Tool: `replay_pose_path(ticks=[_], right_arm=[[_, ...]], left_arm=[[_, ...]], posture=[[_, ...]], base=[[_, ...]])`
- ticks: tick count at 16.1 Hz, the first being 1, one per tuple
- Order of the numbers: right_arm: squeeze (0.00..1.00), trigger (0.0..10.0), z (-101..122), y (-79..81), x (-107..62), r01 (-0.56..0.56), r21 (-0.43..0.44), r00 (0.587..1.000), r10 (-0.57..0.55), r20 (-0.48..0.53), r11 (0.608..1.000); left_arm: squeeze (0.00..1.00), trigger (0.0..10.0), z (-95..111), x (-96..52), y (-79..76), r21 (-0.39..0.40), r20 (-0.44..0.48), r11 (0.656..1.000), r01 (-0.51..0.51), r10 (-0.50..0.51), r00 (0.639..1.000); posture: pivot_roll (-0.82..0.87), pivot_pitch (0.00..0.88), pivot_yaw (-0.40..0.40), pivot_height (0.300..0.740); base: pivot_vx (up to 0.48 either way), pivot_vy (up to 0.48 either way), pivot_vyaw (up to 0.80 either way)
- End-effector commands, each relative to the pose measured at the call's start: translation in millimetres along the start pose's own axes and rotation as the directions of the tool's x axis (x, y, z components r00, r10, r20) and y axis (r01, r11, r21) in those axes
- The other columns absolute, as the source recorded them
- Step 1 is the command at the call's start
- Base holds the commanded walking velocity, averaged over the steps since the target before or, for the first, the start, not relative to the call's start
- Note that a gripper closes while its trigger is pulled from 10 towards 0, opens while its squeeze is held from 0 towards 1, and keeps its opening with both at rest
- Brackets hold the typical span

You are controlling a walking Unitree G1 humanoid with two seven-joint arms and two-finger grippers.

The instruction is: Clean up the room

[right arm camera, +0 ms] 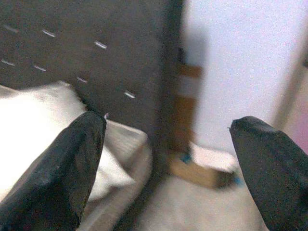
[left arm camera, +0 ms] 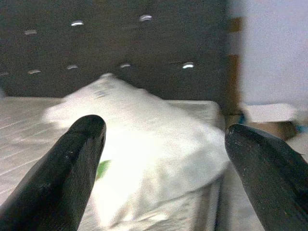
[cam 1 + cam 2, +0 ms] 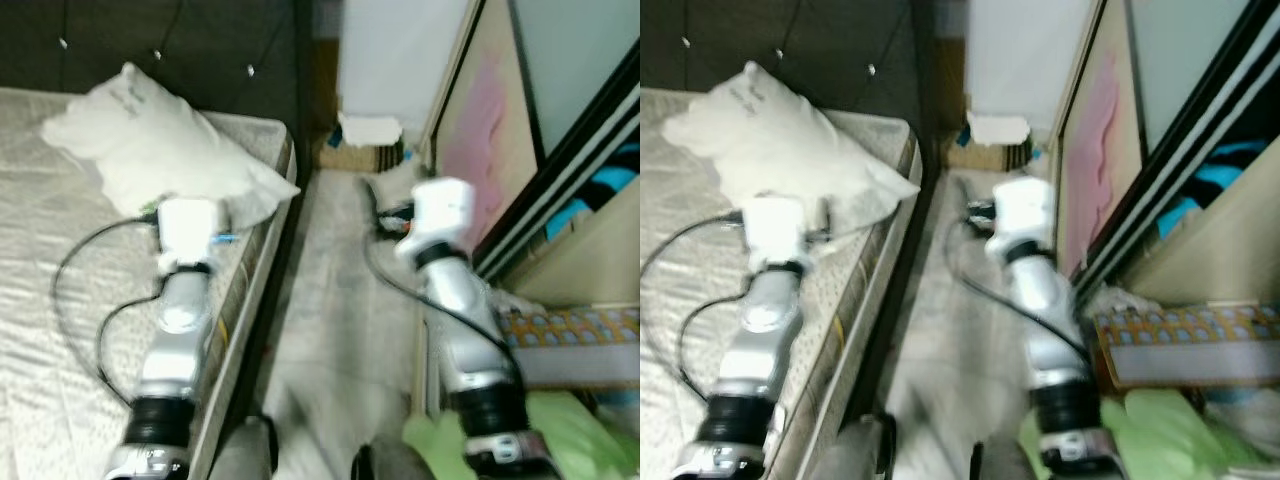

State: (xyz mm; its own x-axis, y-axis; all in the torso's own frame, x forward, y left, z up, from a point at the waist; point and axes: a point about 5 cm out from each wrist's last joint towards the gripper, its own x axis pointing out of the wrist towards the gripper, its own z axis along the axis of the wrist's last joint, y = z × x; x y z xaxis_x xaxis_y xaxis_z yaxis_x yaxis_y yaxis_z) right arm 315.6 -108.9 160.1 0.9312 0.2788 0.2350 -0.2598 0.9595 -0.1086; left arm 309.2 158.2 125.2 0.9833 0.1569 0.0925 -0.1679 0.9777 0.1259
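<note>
A white pillow point(image 3: 160, 150) lies at the head of the bed point(image 3: 60, 300), against the dark tufted headboard point(image 3: 150, 40). My left arm reaches over the mattress edge, its white wrist point(image 3: 188, 225) just short of the pillow. In the left wrist view the left gripper point(image 2: 166, 132) is open, its fingers point(image 2: 72, 163) spread wide with the pillow point(image 2: 144, 134) beyond them. My right arm point(image 3: 442, 210) is held over the floor aisle. The right gripper point(image 1: 168, 124) is open and holds nothing, pointing at the bed corner and the wall. The views are blurred.
A narrow floor aisle point(image 3: 340, 300) runs between the bed and a sliding wardrobe door point(image 3: 500, 130). A cardboard box point(image 3: 365, 150) with something white on top stands at its far end. Green cloth point(image 3: 570, 430) and a patterned item point(image 3: 570, 325) lie at lower right.
</note>
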Motion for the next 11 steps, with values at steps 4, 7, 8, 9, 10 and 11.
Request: replay_pose_path(ticks=[4,7,8,9,10,11], right_arm=[[0.00,10.0,-8.9,-2.5,-6.9,-0.013,0.031,0.999,0.014,-0.040,0.999],[0.00,10.0,-11.5,-3.8,-11.3,-0.023,0.037,0.998,0.024,-0.051,0.999],[0.00,10.0,-13.8,-4.0,-15.2,-0.022,0.039,0.998,0.025,-0.059,0.999],[0.00,10.0,-16.0,-4.6,-17.6,-0.018,0.043,0.997,0.021,-0.070,0.999],[0.00,10.0,-17.4,-4.9,-19.6,-0.015,0.050,0.997,0.019,-0.076,0.999],[0.00,10.0,-20.1,-4.6,-23.0,-0.013,0.054,0.996,0.017,-0.082,0.998]], left_arm=[[0.00,10.0,-13.0,-11.8,-7.7,-0.059,-0.063,0.998,0.031,-0.034,0.997],[0.00,10.0,-13.8,-14.2,-5.7,-0.060,-0.049,0.997,0.050,-0.053,0.997],[0.00,10.0,-16.8,-16.7,-3.5,-0.072,-0.064,0.996,0.055,-0.060,0.996],[0.00,10.0,-19.0,-17.9,-2.9,-0.065,-0.072,0.996,0.059,-0.064,0.995],[0.00,10.0,-19.5,-18.1,-2.2,-0.060,-0.069,0.996,0.063,-0.067,0.995],[0.00,10.0,-20.2,-19.5,-2.3,-0.058,-0.073,0.995,0.075,-0.079,0.994]], posture=[[0.00,0.135,-0.031,0.740],[-0.01,0.135,-0.037,0.740],[-0.01,0.135,-0.041,0.740],[-0.01,0.133,-0.041,0.740],[-0.01,0.133,-0.037,0.740],[-0.01,0.134,-0.017,0.740]], base=[[0.000,0.000,0.80],[0.000,0.000,0.80],[0.000,0.000,0.80],[0.000,0.000,0.80],[0.000,0.000,0.79],[0.000,0.000,0.79]])
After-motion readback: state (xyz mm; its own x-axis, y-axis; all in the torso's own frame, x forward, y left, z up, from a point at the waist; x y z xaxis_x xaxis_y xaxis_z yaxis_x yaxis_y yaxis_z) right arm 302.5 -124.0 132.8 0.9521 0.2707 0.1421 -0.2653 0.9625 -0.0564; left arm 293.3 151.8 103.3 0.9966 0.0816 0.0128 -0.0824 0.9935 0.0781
